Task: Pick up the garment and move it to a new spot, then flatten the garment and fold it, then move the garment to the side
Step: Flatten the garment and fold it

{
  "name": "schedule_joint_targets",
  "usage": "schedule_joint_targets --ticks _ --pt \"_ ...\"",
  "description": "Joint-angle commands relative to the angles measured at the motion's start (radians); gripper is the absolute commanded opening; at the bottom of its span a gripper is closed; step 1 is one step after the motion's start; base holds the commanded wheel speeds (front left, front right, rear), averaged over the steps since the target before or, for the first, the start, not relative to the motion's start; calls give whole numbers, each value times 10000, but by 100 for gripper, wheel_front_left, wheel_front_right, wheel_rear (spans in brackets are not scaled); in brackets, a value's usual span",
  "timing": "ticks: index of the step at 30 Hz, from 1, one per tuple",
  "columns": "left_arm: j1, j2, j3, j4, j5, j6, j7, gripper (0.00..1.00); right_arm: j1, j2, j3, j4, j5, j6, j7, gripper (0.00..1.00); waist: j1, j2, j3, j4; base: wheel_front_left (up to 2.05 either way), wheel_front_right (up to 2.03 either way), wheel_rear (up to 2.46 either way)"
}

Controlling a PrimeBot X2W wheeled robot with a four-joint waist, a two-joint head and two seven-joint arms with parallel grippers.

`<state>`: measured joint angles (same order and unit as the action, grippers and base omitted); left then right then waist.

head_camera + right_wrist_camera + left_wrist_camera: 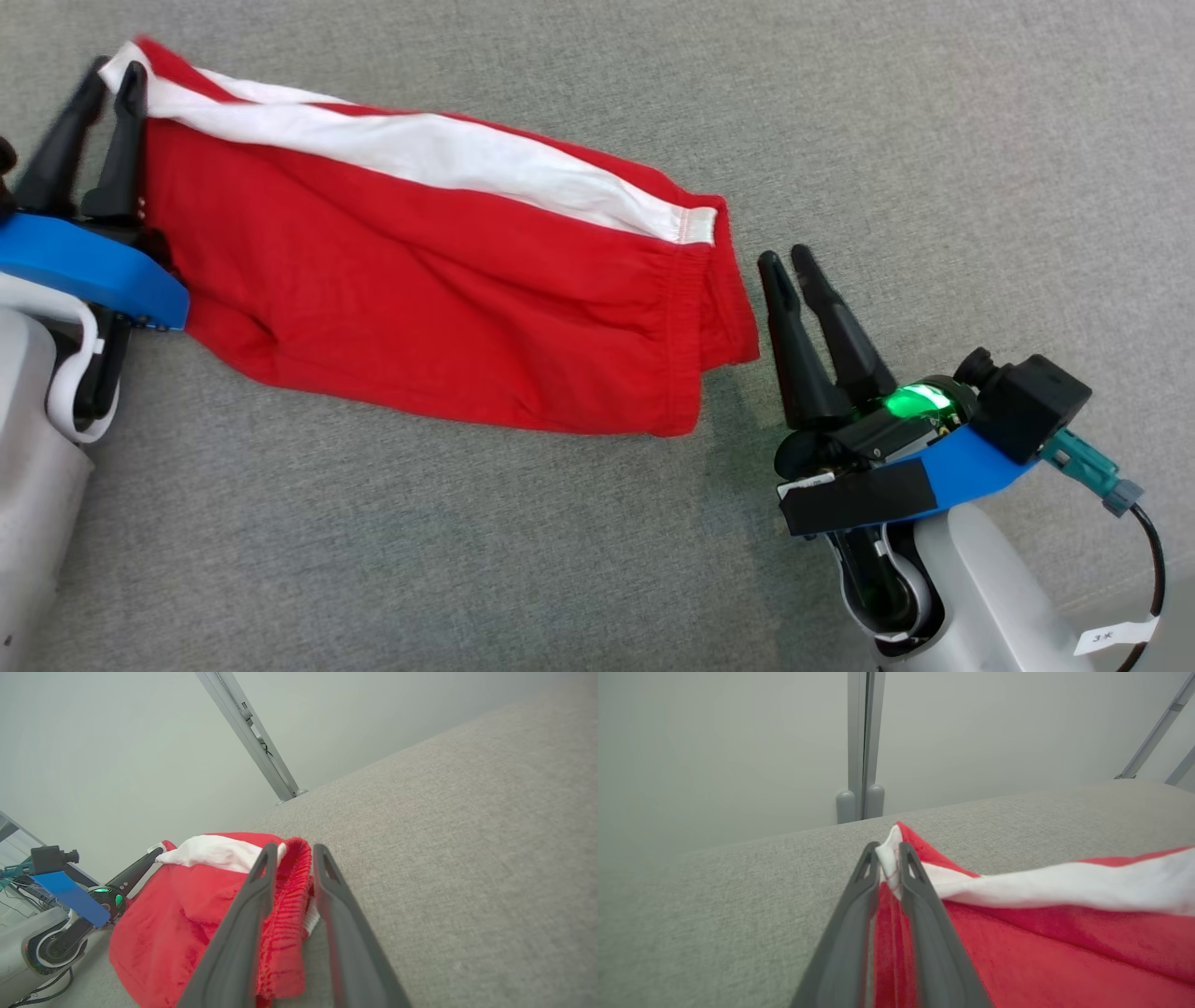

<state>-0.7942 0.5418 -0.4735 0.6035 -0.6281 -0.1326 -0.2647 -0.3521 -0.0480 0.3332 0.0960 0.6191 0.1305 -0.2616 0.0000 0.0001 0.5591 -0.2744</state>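
A: What carried the work?

B: A wide grey woven-cloth counter, with bare surface showing on every side of the garment.

A: And the garment itself?

B: The red cloth shorts with a white side stripe lay spread on it, somewhat wrinkled. In the head view their long axis ran from the far left down toward the near right, with the stripe along the far edge.

A: Which arm was nearer?

B: Each sat at one end. The left pincer was at the far-left hem, its fingers slightly apart with the white corner between them. Whether they pressed the cloth could not be told. The right pincer stood just beside the elastic waistband, fingers spread and holding nothing.

A: So what did the coming move turn on?

B: Probably that axis. A fold would carry one end over the other, and either arm was placed to begin it.

A: Was there room?

B: Plenty on the near side and to the right. The counter's far rim lay close beyond the left corner, so that side looked tight.
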Motion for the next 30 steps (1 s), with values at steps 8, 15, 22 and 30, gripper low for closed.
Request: schedule_joint_targets --ticks 8,15,22,30 --pt "714 -228 241 29 -168 33 8 100 351 -46 -635 -96 -647 2 -43 100 0 -1 -370 288 0 0 0" --pt "1565 -315 -693 573 -852 32 20 100 862 -46 -1428 135 -960 2 -44 100 0 -1 -769 338 0 0 0" --pt "1940 -424 -1667 1589 -1243 32 334 100 1209 -45 -1960 357 -1121 2 -43 100 0 -1 -1156 215 0 0 0" --pt "2356 -928 -2188 3130 -1380 37 967 12 1430 -46 -2190 736 -1286 2 -43 100 0 -1 -1834 263 0 0 0"
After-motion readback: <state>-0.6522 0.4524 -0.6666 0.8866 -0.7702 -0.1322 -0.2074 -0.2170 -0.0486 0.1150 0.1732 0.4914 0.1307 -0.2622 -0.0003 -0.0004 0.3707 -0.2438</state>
